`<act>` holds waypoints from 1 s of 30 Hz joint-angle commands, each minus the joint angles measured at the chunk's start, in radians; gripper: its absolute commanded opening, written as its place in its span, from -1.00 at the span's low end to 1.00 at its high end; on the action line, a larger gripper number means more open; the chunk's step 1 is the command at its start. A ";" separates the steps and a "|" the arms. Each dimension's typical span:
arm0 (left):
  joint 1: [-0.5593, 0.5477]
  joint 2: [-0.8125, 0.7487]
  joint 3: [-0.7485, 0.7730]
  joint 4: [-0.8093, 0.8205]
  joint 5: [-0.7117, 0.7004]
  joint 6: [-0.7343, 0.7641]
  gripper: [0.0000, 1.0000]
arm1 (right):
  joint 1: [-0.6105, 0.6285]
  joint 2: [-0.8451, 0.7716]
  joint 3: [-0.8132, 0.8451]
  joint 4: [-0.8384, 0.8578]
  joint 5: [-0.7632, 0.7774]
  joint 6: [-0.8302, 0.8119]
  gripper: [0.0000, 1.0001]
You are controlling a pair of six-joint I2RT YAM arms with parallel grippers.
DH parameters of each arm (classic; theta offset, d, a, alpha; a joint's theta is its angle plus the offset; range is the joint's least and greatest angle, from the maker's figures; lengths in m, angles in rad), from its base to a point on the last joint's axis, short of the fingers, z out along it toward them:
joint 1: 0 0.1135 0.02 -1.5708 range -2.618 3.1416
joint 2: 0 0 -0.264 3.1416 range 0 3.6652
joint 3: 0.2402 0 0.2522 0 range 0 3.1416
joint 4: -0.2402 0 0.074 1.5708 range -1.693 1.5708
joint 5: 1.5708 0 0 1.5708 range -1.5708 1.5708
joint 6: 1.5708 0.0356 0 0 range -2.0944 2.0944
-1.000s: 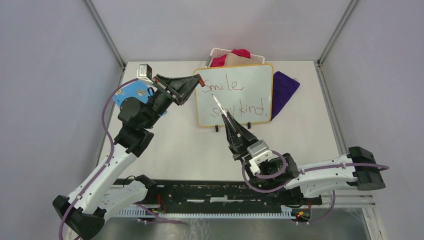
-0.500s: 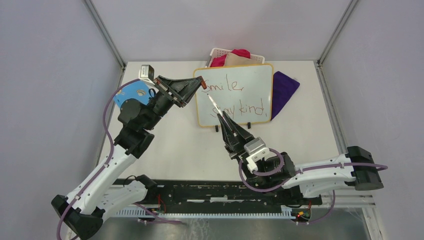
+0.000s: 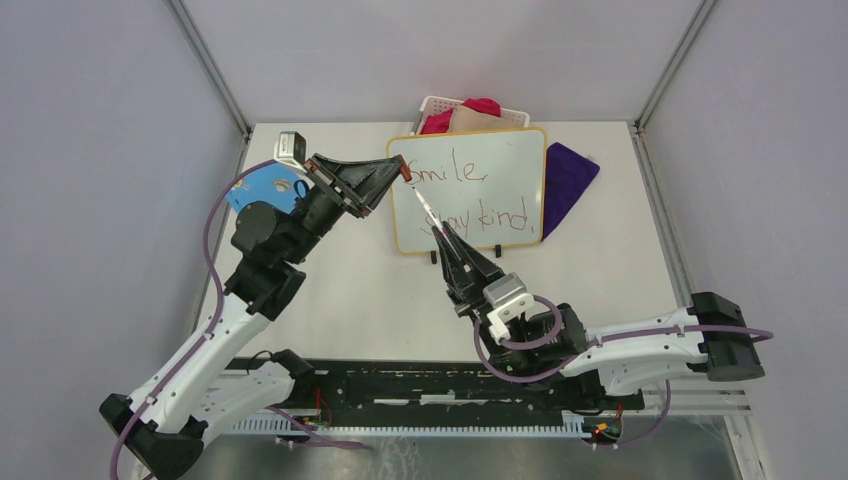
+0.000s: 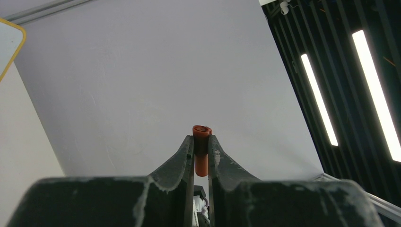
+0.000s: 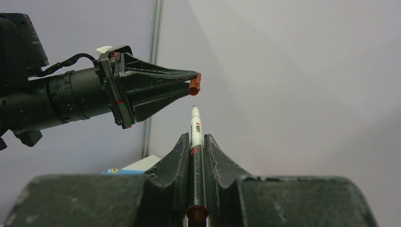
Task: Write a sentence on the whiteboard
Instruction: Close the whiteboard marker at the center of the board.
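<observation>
Nearest the arm bases, the right pincer (image 3: 441, 235) is clamped on a slim white marker with a red rear end (image 3: 424, 205), which points up and away over the grey table (image 3: 350, 290). The marker's tip sits just short of a small orange-red plastic cap (image 3: 405, 172), a narrow gap between them. The cap is pinched between the tips of the left pincer (image 3: 399, 166), which reaches in from the left. Behind both stands the rectangular whiteboard with a yellow-orange rim (image 3: 520, 165), on its small black feet at mid-table. It bears the red handwritten sentence (image 3: 455, 173), "Smile," above "stay kind". A blue board with holes (image 3: 255, 185) lies to its left and a purple cloth (image 3: 568, 180) to its right. A white slotted basket (image 3: 435, 103) stands behind it.
</observation>
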 commanded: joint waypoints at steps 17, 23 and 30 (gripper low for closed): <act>-0.009 -0.019 -0.012 0.009 -0.011 0.049 -0.96 | -0.007 0.002 0.052 0.035 -0.002 0.019 -1.00; -0.013 -0.015 -0.015 0.009 -0.006 0.051 -0.96 | -0.007 0.007 0.056 0.034 -0.001 0.017 -1.00; -0.015 -0.016 -0.016 0.000 -0.010 0.060 -0.96 | -0.008 0.009 0.056 0.042 -0.001 0.014 -1.00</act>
